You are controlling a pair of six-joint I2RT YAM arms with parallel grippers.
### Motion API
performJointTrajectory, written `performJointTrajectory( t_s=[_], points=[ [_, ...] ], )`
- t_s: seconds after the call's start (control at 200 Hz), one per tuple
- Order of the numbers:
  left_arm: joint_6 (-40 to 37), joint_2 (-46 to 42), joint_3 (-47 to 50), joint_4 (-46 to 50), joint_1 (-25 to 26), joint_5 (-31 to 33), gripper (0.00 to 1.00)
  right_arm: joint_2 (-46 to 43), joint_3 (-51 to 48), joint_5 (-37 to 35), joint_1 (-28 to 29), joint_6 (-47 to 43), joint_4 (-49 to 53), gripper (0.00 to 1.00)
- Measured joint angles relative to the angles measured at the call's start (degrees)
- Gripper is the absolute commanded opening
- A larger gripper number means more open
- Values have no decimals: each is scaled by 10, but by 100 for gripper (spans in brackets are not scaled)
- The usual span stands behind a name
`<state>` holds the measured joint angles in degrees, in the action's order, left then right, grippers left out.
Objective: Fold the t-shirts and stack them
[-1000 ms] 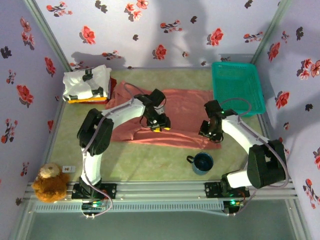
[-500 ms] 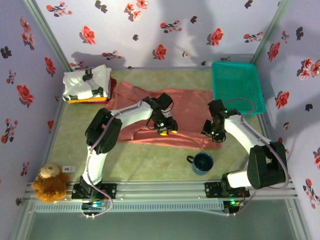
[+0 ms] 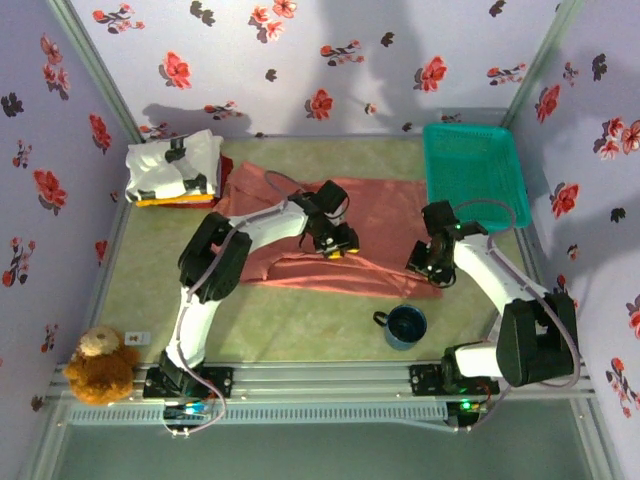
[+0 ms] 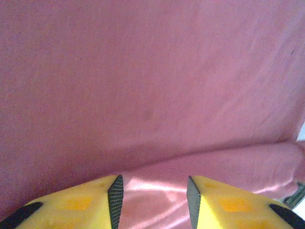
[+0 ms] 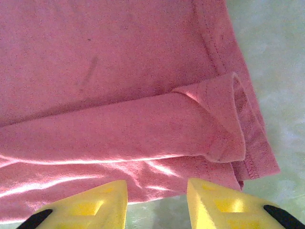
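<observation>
The salmon-pink t-shirt (image 3: 385, 212) lies flat, its long axis running from under the left gripper (image 3: 338, 244) across to the right gripper (image 3: 422, 267); left jaws straddle a raised cloth ridge, grip cannot be told, while right jaws stand apart over its stitched corner.

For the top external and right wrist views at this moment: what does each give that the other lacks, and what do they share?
Top external, beyond the wrist's frame: the teal basket, the dark mug, the teddy bear, the folded stack at the far left, and the left gripper over the salmon-pink shirt. Right wrist, too fine from above: the shirt's stitched hem and a turned-over corner. Shared: the right gripper at the shirt's near right edge, on the green table.
</observation>
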<state>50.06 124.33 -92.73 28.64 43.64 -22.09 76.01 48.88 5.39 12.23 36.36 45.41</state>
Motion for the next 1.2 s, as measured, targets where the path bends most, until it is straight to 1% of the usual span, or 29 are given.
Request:
performJointTrajectory(
  t_s=[0.165, 0.275, 0.48, 0.59, 0.7, 0.9, 1.065, 1.2],
  points=[
    [2, 38, -39, -10, -18, -1, 41, -24, -7, 4, -8, -4, 3, 44],
    [2, 46, -53, -10, -27, -4, 41, -32, -7, 8, -10, -8, 3, 44],
    [2, 44, -62, -1, -31, -11, 46, -15, -10, 28, -10, -14, -4, 45],
    [2, 29, -50, 5, -27, -14, 47, -14, -23, 35, -10, -14, -11, 47],
    [2, -2, -28, 7, -19, -16, 48, -11, -31, 17, -11, -13, -10, 51],
    [4, -38, -11, 5, -2, -22, 50, 10, -45, 0, -18, -12, -40, 52],
    [11, -42, 6, -2, 15, -28, 51, 42, -48, -1, -19, -8, -76, 52],
    [22, -42, 26, -10, 22, -31, 51, 49, -49, -8, -26, -7, -105, 53]
  ],
)
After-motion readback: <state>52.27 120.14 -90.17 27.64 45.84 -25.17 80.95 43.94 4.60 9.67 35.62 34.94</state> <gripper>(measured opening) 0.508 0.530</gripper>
